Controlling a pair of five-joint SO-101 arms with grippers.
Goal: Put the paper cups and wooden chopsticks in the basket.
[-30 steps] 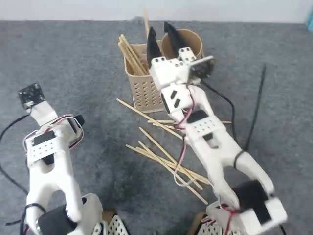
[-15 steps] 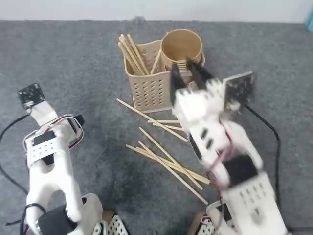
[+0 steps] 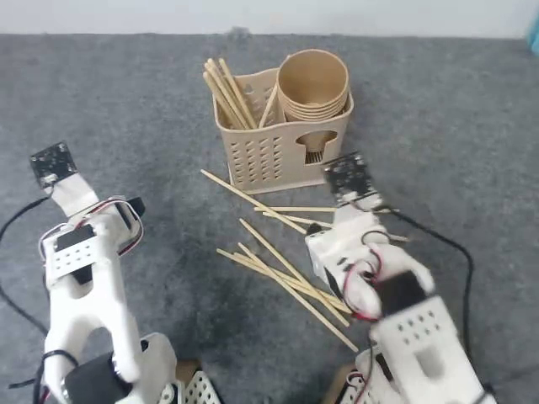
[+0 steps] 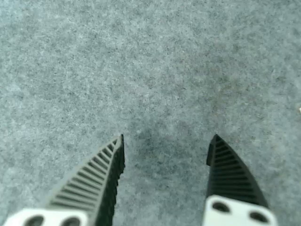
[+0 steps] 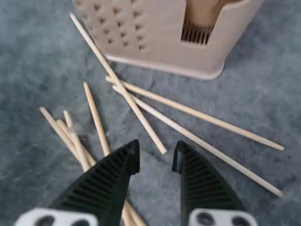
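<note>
Several paper cups (image 3: 312, 80) stand nested in the beige basket (image 3: 261, 156), beside a bundle of wooden chopsticks (image 3: 224, 88); further loose chopsticks (image 3: 282, 263) lie scattered on the grey counter (image 3: 126, 118) in front. I see my right end effector (image 5: 156, 143) narrowly parted, empty, above them; my left end effector (image 4: 169, 137) gapes wide, empty.

Soft, even light falls from above over the grey felt-like table covering (image 3: 126, 109). The beige perforated plastic basket (image 3: 261, 156) casts a faint shadow at its foot, and the pale loose wooden chopsticks (image 3: 253, 201) cast only thin ones. In the left wrist view a dim patch darkens the covering between the left gripper's (image 4: 165, 139) spread black fingers.
</note>
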